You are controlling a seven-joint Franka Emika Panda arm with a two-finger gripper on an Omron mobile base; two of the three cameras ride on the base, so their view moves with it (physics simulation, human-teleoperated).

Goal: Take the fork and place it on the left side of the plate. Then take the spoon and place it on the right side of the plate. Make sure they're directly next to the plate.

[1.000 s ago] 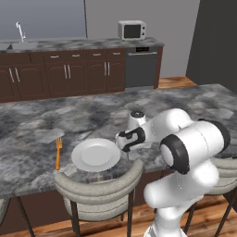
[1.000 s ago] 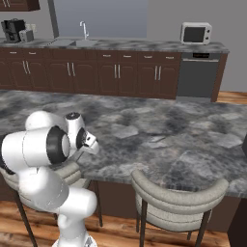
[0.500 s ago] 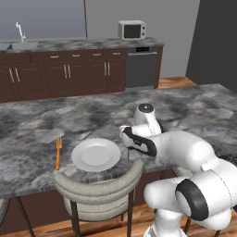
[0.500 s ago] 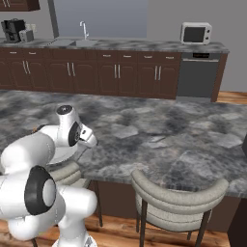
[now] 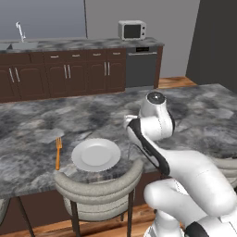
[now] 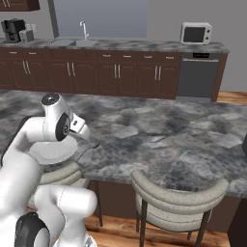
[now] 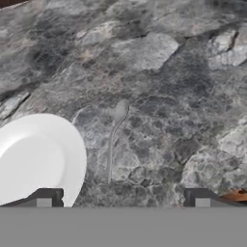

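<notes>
1. Landmark: the plate (image 5: 96, 155), a round white dish lying flat on the grey marbled island counter (image 5: 37, 120), near the counter's front edge.
2. Fork (image 5: 58, 152): orange, flat on the counter just beside the plate's left rim, a narrow strip of counter between them. Tines point away from the front edge, handle toward it, lengthwise along the plate's side.
3. Spoon (image 7: 114, 137): pale grey, flat on the counter just to the right of the plate in the hand view, close to the rim and not touching. Bowl lies at the far end, the thin handle runs back toward the camera.
4. In the hand view the plate (image 7: 36, 161) takes up the lower left, cut off by the frame edge.
5. Gripper (image 7: 123, 198): the two dark finger tips stand far apart at the bottom of the hand view, nothing between them; jaws spread, empty. One tip is over the plate's rim, the other over bare counter to the plate's right.
6. The spoon handle's near end lies between the two tips, nearer the plate-side one, and above them in the picture.
7. Arm (image 5: 155, 127): in the left base view the white wrist is bent over the counter just right of the plate; the plate's right rim is not hidden by it.
8. A padded grey stool (image 5: 99, 187) stands at the counter's front edge below the plate.
9. Right base view: a white disc (image 6: 53, 150) shows under the arm's upper joint, partly hidden.
</notes>
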